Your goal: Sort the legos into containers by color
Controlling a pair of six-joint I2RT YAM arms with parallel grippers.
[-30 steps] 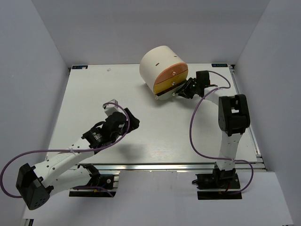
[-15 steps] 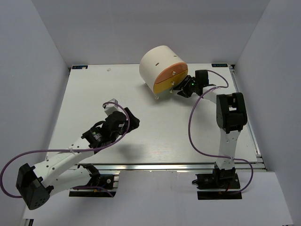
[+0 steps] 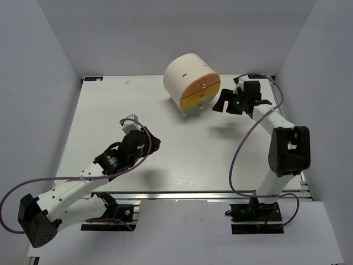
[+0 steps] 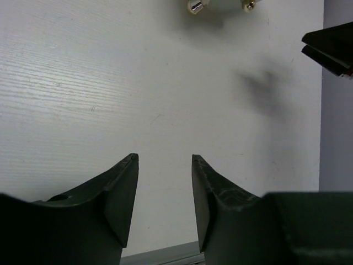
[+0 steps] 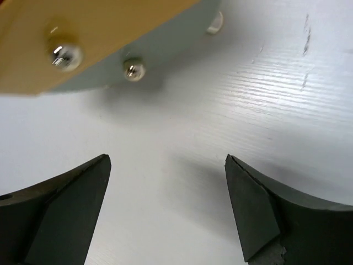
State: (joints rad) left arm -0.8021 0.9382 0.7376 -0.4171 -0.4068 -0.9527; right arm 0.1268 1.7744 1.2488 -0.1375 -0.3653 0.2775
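**Operator:** Where is the drum sitting?

**Spotter:** Your white table (image 3: 182, 165) is carrying it at the far side, a little right of the middle. The drum (image 3: 185, 70) is lying on its side, with its round face looking toward the near right.

**Operator:** And my arms?

**Spotter:** Your left arm (image 3: 83, 182) is stretching from the near left corner toward the middle of the table, well apart from the drum. Your right arm (image 3: 287, 149) is reaching up the right side and bending left toward the drum's face.

**Operator:** What are the grippers doing?

**Spotter:** Your left gripper (image 4: 164, 160) is hovering over bare table with its fingers standing a little apart, gripping nothing. Your right gripper (image 5: 167, 163) is hanging just right of the drum's face, near it but not touching. Its fingers are spreading wide over bare table.

**Operator:** The drawers?

**Spotter:** The orange segment (image 3: 198, 86) is sitting above the yellow segment (image 3: 197, 100), and both are lying flush with the face. Each is showing a small metal knob (image 3: 204, 86). Small feet (image 4: 194, 5) are poking out under the drum.
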